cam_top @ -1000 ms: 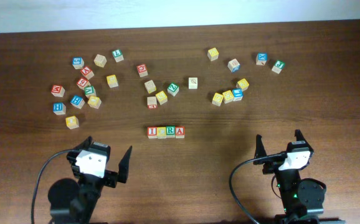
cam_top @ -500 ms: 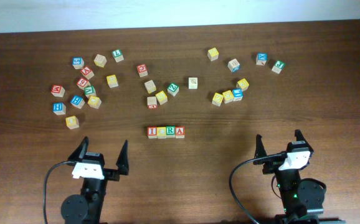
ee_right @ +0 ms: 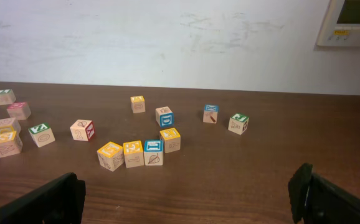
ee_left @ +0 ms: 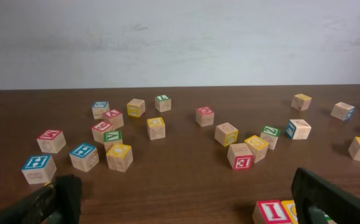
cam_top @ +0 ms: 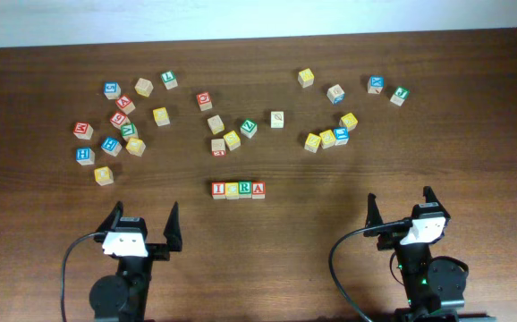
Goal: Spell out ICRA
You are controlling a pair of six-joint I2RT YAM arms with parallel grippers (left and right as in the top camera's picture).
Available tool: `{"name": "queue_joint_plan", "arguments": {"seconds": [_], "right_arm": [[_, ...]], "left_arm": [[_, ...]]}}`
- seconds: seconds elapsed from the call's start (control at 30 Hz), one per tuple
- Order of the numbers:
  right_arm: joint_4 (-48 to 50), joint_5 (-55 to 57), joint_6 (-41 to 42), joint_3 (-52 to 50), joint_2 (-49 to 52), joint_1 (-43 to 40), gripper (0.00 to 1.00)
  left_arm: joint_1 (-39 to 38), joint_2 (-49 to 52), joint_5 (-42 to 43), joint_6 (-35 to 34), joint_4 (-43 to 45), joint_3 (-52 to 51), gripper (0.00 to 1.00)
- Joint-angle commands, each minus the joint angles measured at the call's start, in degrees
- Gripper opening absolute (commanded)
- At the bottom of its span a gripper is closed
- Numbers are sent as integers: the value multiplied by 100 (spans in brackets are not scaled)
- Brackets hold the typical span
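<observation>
ICRA [cam_top: 238, 190] sits in a neat row and looks done. Left gripper [cam_top: 146, 211] and right gripper [cam_top: 400, 198] have fingers spread wide, holding nothing. Best not to bump the row.

Two matching arms, black nearly all over. The left arm [cam_top: 115, 292] carries a white block [cam_top: 122, 240] at its wrist, and the right arm [cam_top: 439, 275] has a white block [cam_top: 422, 228] of its own. Each ends in dark, flat, pointed jaws, matte and wedge-shaped in the wrist views. A black cable [cam_top: 64, 268] loops beside the left arm and a second black cable [cam_top: 334, 259] curves by the right. A tiny green light [cam_top: 424, 280] glows on the right arm's round housing.
</observation>
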Motion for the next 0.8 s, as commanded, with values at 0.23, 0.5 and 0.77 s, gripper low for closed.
{"name": "queue_joint_plan", "arguments": {"seconds": [0.23, 0.5, 0.77], "right_arm": [[-9, -50, -13, -42, -50, 7, 98], [-9, -50, -13, -42, -50, 7, 98], [-9, -50, -13, -42, -50, 7, 98]], "left_arm": [[39, -50, 94, 133, -31, -24, 99], [249, -50, -428, 85, -76, -24, 99], [376, -50, -413, 87, -74, -24, 99]]}}
